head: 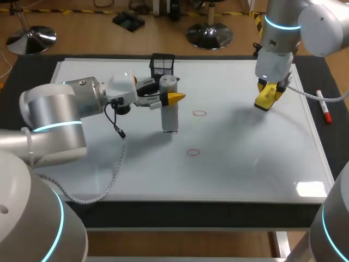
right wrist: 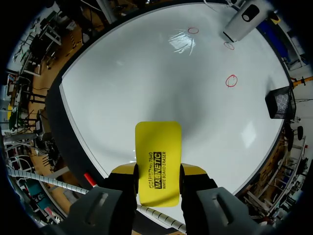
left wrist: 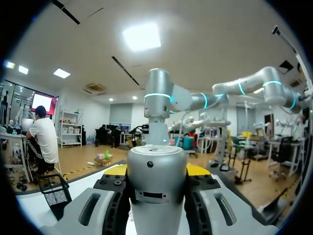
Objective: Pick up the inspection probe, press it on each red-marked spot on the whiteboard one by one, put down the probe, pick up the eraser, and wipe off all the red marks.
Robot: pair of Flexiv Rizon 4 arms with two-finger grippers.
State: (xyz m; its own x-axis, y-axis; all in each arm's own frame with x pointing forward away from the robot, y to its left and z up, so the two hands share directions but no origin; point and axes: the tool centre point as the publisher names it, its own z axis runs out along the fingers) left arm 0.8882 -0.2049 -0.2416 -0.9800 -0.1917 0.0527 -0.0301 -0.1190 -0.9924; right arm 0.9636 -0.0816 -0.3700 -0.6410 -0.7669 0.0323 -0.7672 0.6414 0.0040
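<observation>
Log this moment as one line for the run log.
left hand shut on probe | probe upright, tip just short of red mark | right hand holds eraser over whiteboard | two other red marks uncovered

Table point(head: 163, 216): whiteboard point(head: 245, 164), red marker point(head: 324, 107); basket point(head: 162, 63) on whiteboard.

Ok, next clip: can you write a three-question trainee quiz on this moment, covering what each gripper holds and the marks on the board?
1. Multiple choice: what does the right gripper hold? A) the yellow eraser B) a sponge C) nothing
2. True or false: the probe in the left gripper lies flat on the whiteboard.
3. Short answer: how many red marks does the right wrist view show?

Key: 1. A. 2. False: the probe stands upright, tip down at the board. 3. Three, one of them right at the probe's tip.
</observation>
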